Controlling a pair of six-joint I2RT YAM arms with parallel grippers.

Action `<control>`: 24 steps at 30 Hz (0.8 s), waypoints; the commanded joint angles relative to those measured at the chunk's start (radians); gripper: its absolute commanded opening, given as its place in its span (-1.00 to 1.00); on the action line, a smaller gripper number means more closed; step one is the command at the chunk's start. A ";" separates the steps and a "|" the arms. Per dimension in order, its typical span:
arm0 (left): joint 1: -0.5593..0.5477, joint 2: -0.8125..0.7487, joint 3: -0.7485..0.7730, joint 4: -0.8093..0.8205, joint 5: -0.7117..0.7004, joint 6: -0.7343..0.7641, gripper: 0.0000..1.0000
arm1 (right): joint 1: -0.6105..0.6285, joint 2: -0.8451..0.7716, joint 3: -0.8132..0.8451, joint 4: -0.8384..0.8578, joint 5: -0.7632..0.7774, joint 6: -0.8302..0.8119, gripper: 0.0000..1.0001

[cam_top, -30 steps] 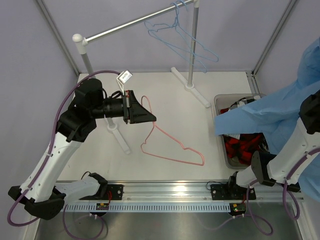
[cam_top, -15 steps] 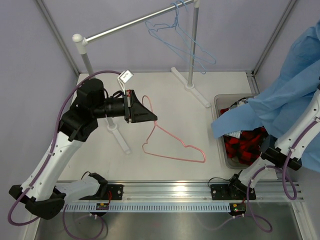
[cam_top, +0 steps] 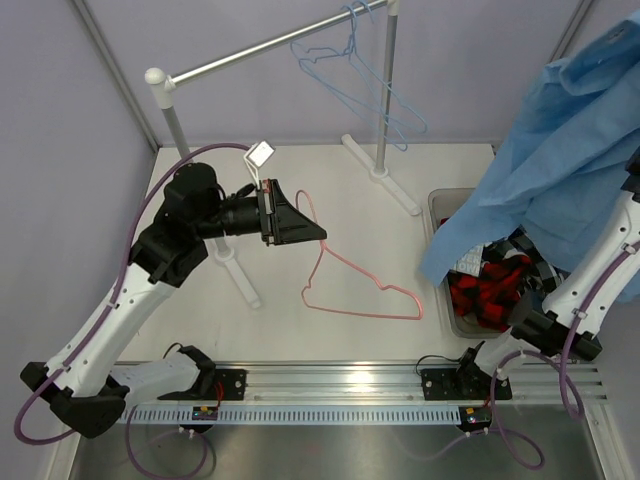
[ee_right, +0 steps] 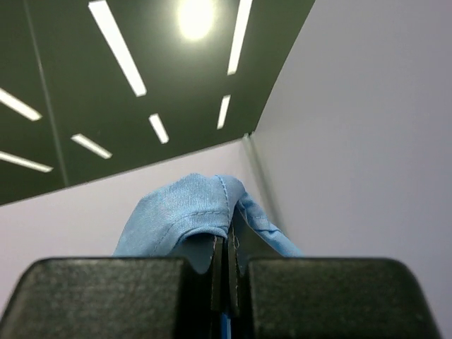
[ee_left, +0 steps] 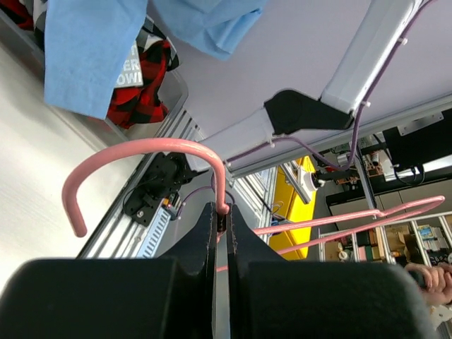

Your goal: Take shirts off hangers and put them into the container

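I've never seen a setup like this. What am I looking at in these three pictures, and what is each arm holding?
These are two robot arms bolted at the near edge of a table. The wide picture looks down from above; the other two come from a camera on each wrist. The left hand is shut on a pink hanger just below its hook. The right hand pinches a light blue shirt, held up over a clear container with a red plaid shirt in it. Two blue hangers hang on a silver rail.
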 commanded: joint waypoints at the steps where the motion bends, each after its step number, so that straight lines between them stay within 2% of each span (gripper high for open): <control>1: -0.012 -0.036 -0.021 0.110 -0.024 -0.037 -1.00 | 0.056 -0.135 -0.125 -0.016 -0.111 0.092 -1.00; 2: -0.014 -0.039 -0.030 0.112 -0.027 -0.038 -1.00 | 0.079 -0.156 -0.203 -0.016 -0.127 0.084 -1.00; 3: -0.017 -0.048 -0.033 0.121 -0.030 -0.043 -1.00 | 0.141 -0.195 -0.228 -0.041 -0.127 0.051 -1.00; 6: -0.023 -0.061 -0.045 0.138 -0.030 -0.049 -1.00 | 0.221 -0.242 -0.320 -0.088 -0.118 0.031 -1.00; 11: -0.035 -0.098 -0.056 0.136 -0.041 -0.047 -1.00 | 0.228 -0.376 -0.547 -0.118 -0.110 0.110 -1.00; 15: -0.037 -0.128 -0.082 0.135 -0.043 -0.047 -1.00 | 0.226 -0.454 -0.622 -0.199 -0.112 0.098 -1.00; 19: -0.038 -0.147 -0.090 0.133 -0.044 -0.043 -1.00 | 0.226 -0.576 -0.744 -0.373 -0.003 0.034 -1.00; 20: -0.037 -0.148 -0.091 0.133 -0.041 -0.040 -1.00 | 0.226 -0.603 -0.818 -0.384 0.026 0.034 -1.00; 24: -0.038 -0.145 -0.100 0.153 -0.029 -0.047 -1.00 | 0.226 -0.713 -0.943 -0.476 0.091 0.046 -1.00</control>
